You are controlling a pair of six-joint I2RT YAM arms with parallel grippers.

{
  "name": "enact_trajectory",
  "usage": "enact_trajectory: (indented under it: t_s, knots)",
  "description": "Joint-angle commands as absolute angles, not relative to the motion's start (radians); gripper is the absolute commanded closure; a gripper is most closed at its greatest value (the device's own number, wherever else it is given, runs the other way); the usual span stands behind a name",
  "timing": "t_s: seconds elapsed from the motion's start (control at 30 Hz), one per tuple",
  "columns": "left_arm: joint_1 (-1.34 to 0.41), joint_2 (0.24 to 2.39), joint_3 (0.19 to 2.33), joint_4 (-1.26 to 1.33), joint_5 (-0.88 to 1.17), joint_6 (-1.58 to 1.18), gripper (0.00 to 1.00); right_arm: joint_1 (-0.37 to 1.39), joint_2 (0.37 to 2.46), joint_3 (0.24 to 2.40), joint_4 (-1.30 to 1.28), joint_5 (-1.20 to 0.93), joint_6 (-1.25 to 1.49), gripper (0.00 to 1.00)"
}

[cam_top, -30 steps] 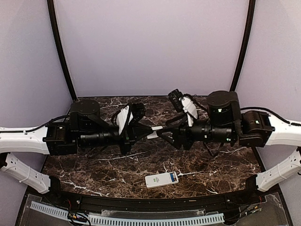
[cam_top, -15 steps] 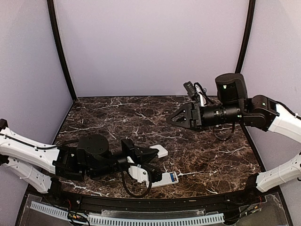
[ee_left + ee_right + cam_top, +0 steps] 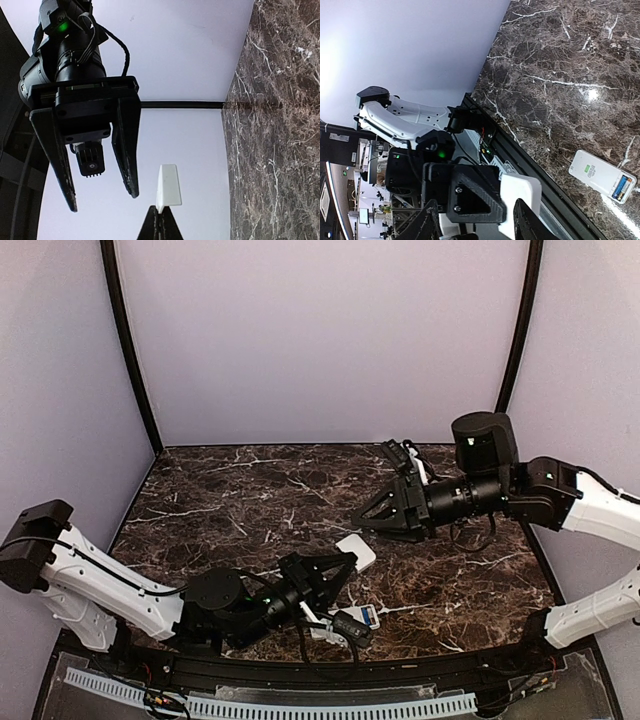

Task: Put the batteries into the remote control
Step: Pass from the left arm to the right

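The left jaws pinch the white cover (image 3: 357, 549); the remote (image 3: 368, 617) lies just beneath, lengthwise roughly alongside them. The right jaws gape empty, well apart.

No longer meeting above the dark marble worktop (image 3: 220, 500) as a second ago. Carried the small white rectangular plastic cover piece (image 3: 357, 550) slightly down toward the near edge in the left claw (image 3: 345, 562). Drew the right claw (image 3: 362, 520) back rightward, jaws apart. Now half covers the slim white plastic remote control (image 3: 368, 617) with the left wrist.
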State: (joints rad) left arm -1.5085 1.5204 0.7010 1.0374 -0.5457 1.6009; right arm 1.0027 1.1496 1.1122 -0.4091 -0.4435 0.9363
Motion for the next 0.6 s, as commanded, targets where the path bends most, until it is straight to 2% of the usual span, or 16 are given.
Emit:
enact_trajectory:
  t_s: [0.0,0.2,0.37,0.57]
  knots:
    - [-1.515,1.571,0.696,1.431,-0.589,1.819,1.00,0.995,1.125,1.084,-0.309,-0.483,0.987,0.52]
    - [-1.517,1.592,0.706,1.512,-0.576,1.845,1.00,0.991,1.125,1.073,-0.347,-0.454,0.999,0.51]
    - [-1.524,1.581,0.711,1.524,-0.569,1.843,1.00,0.990,1.145,1.084,-0.334,-0.480,0.987,0.58]
    - [-1.534,1.582,0.702,1.546,-0.574,1.864,1.00,0.957,1.138,1.096,-0.414,-0.450,0.955,0.59]
